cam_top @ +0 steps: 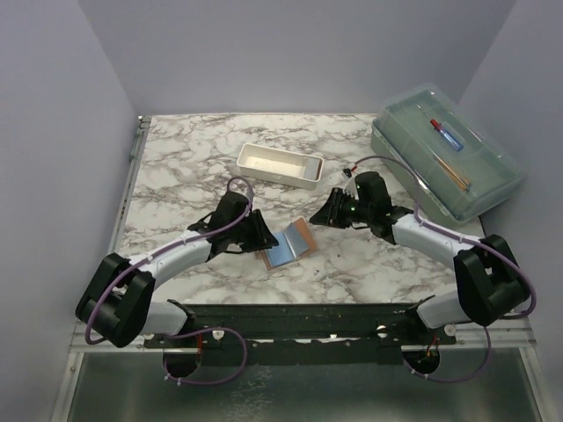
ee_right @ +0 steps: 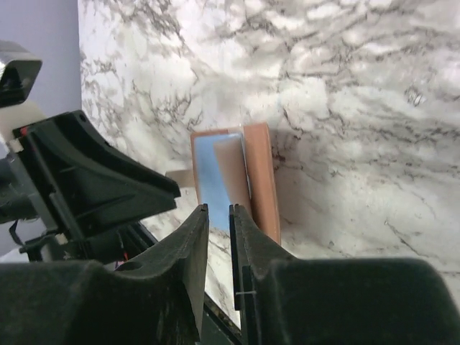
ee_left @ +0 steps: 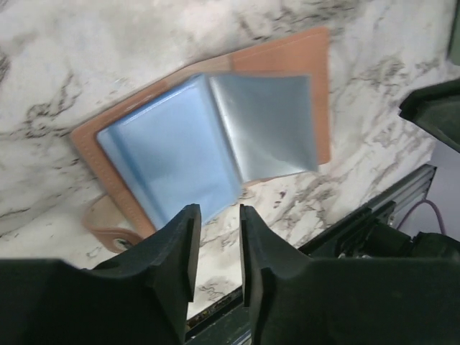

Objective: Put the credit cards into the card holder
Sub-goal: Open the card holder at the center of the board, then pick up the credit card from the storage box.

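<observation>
**Top camera:** Your two arms meet over the middle of the white-and-grey marbled table. The tan-brown leather-look card holder lies spread open there, blue-grey inside facing up. Your left gripper sits just beside its left edge. Your right gripper sits just beside its upper right corner. Only this view takes in the white rectangular tray farther back. It also shows the large clear lidded box at the rear right, with a red-and-blue item and thin sticks inside.

**Left wrist camera:** Your left fingers stand a narrow gap apart with marble showing between them, and they pinch nothing. Their tips hang just short of the near edge of the holder's blue panel. This view adds what the overhead view does not: a tan strap with a snap dot at one corner, and a greyish leaf, blurred, over the other half. You cannot tell whether the pale blue panels are credit cards or sleeves.

**Right wrist camera:** Your right fingers are all but pressed together, with only a thin slit between them, and they hold nothing. They point at the open holder, which lies just beyond the tips. They do not touch it. The black body of your left gripper fills the left of this view.
</observation>
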{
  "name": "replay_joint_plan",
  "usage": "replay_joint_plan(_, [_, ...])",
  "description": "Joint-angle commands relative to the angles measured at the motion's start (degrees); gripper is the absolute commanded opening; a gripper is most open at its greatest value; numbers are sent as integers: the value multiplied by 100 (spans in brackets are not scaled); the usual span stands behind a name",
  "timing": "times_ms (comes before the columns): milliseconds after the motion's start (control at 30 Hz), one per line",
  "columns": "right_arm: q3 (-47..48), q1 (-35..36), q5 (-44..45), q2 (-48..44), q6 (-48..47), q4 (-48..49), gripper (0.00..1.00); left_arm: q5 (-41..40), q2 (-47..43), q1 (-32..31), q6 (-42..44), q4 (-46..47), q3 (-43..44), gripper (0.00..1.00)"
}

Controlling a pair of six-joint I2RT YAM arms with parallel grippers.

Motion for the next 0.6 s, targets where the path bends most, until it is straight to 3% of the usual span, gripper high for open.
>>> replay_joint_plan(0, [504,-22,494,55,-394,-998,25,485,-110,40,280,-48,383,36])
replay_joint_plan(133, [779,218,520,164,-424,-1065,30,610,182,46,397,12,573,35])
replay_joint_plan(300, [1170,728,254,455,-346,-829,32,480,553,46,368,119,550,23])
replay_joint_plan(400, [1024,847,-270,859,-22,-100,31,370,673,53,296,240,386,22])
replay_joint_plan(567, [906,846,-394,1516,135,556,25,174,900,55,281,298,226,17])
